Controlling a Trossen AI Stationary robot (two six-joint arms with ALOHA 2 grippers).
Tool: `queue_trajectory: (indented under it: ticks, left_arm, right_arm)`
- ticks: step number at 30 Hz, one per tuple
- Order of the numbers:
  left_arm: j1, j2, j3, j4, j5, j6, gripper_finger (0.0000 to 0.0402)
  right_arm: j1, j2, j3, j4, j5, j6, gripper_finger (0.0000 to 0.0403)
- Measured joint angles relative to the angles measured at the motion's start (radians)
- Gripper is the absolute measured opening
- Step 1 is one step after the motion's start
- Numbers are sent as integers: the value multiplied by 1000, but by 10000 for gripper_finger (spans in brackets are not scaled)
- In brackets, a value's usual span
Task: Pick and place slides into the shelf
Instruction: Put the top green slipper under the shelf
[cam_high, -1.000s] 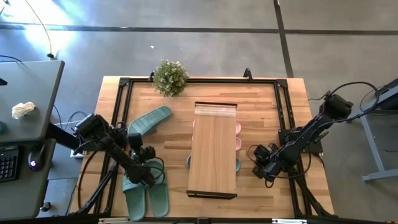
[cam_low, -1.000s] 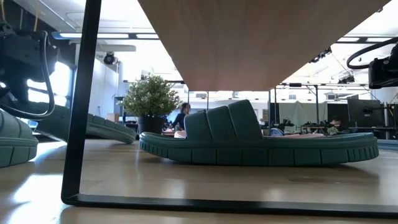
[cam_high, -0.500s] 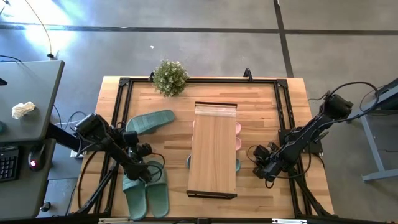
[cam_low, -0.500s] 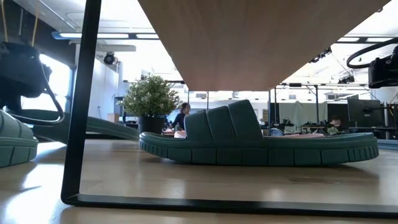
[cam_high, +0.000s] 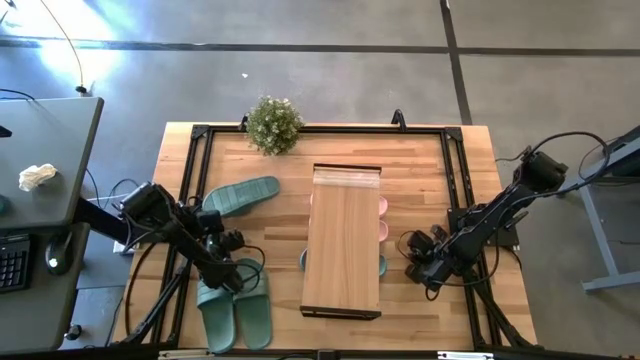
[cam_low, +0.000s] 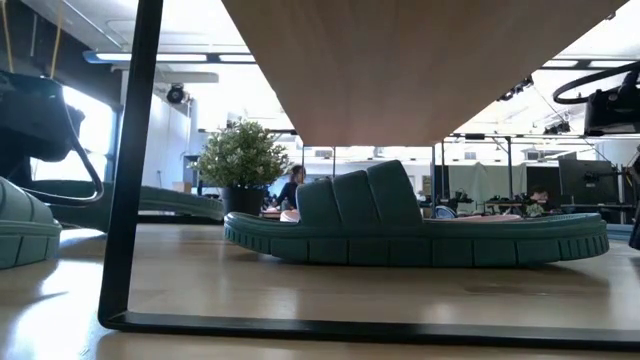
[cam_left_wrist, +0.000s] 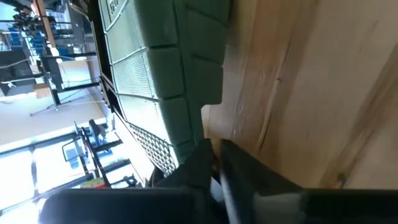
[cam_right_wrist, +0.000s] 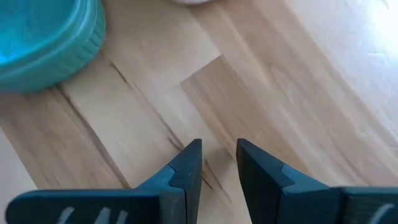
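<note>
Left claw (cam_high: 226, 268): low over the table's left-middle part, beside the lone green slide; the wrist view shows its fingers (cam_left_wrist: 205, 168) drawn close together at the edge of a green slide, holding nothing that can be seen.
Right claw (cam_high: 415, 262): low over the table just right of the shelf; fingers (cam_right_wrist: 186, 168) a narrow gap apart, empty, bare wood beneath.
Near green pair (cam_high: 235, 310): two slides side by side at the near-left of the table, outside the shelf.
Table (cam_high: 420, 170): light wood with a dark frame round it.
Shelf (cam_high: 342, 240): stands mid-table, plank top bare; its dark end frame (cam_low: 125, 200) shows in the low view.
Slide under shelf (cam_low: 415, 235): a green one lies flat on the table beneath the plank; green edges also peek out on both sides of the shelf from above.
Pink slides (cam_high: 382, 218): edges show past the shelf's right side, so judged stowed; how many cannot be told.
Lone green slide (cam_high: 240, 194): flat on the table left of the shelf, farther back, well apart from the near pair.
Plant (cam_high: 273, 123): far edge of the table, clear of the work.
Progress: judged about half done; pink and at least one green slide under the shelf, three green slides still outside.
Next step: judged to be a pickup on the left side, most likely of the lone green slide.
</note>
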Motion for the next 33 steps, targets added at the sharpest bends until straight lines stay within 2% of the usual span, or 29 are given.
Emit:
queue_trajectory:
  ticks: [2,6,12,16,18,22,26,30,33]
  left_arm:
    - [0,1,14,-1,-12,2,9]
    - [0,2,72,-28,-31,0,11]
    - [0,-12,216,-212,-56,28,3]
    - [-1,-40,245,-191,-23,169,10]
    - [-1,-39,243,-197,11,186,21]
    - [1,-52,228,-210,101,136,56]
    - [0,-77,225,-209,198,123,115]
    - [9,-84,225,-210,187,131,186]
    - [42,-86,225,-214,181,192,237]
  right_arm:
    - [0,0,0,0,23,10,92]
    - [0,0,0,1,56,21,92]
    - [0,0,1,-20,90,19,92]
    - [1,0,1,-35,156,19,92]
    - [1,0,1,-34,179,19,92]
    - [1,0,1,-30,204,15,92]
    - [1,0,1,-25,231,-19,92]
    - [2,0,2,-19,301,-48,92]
    - [2,0,2,-14,320,-90,92]
